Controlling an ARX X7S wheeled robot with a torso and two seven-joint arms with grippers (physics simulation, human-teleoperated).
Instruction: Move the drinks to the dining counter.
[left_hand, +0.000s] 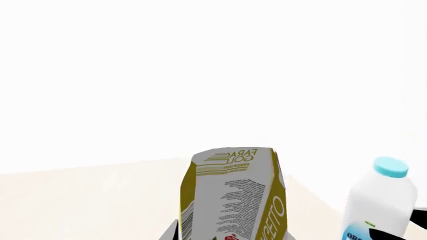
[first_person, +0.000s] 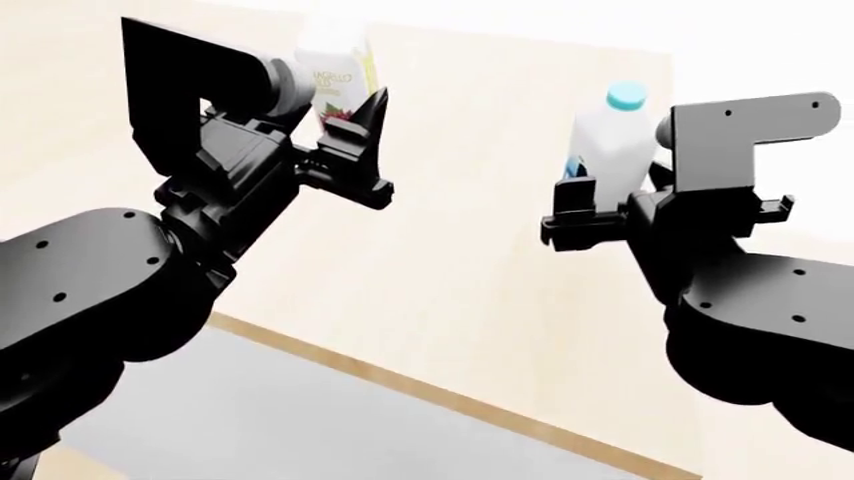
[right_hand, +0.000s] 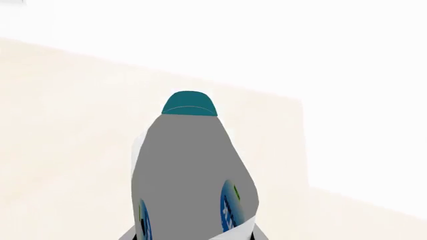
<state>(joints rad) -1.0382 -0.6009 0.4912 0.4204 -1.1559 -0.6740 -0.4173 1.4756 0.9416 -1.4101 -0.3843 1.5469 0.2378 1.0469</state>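
Drinks are up over the dining counter (first_person: 441, 260), not set down yet. The left gripper (first_person: 350, 140) pinches the small carton (first_person: 336, 68). The right gripper (first_person: 607, 205) seems to pinch the bottle (first_person: 611, 140). No milk carton shows, so it may still be left.

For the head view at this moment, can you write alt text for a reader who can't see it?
Two black robot arms reach over a pale-beige dining counter: the left gripper holds a small white and yellow-green carton, and the right gripper holds a white plastic bottle with a teal cap. A thin tan edge and a grey panel show below the counter top.
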